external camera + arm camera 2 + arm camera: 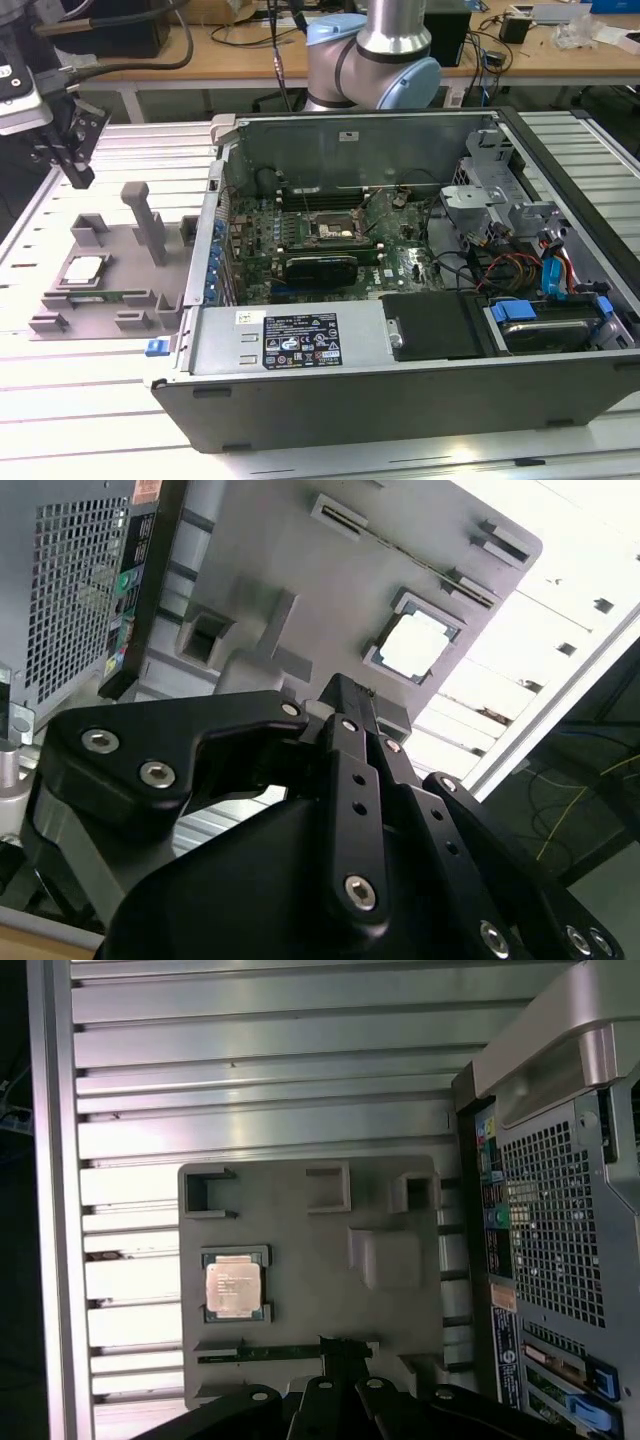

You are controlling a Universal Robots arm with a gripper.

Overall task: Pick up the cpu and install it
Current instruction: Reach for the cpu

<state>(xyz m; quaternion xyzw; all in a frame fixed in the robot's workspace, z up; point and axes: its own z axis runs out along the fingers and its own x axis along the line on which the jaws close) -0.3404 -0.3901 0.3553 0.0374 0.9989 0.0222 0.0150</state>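
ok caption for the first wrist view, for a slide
The cpu sits in its pocket on the grey fixture plate beside the computer case, gripper apart from it.

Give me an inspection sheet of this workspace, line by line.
Surface: ribbed metal table.
Job's things: cpu lies flat in its pocket on the grey fixture plate, not yet picked up; socket sits in the open computer case.
Clutter: memory stick in the fixture plate; cables, boxes and a plastic bag on the bench behind.
Gripper: gripper hangs above the plate, apart from the cpu.
Cables: red and yellow wires inside the case.
Surroundings: wooden bench behind.
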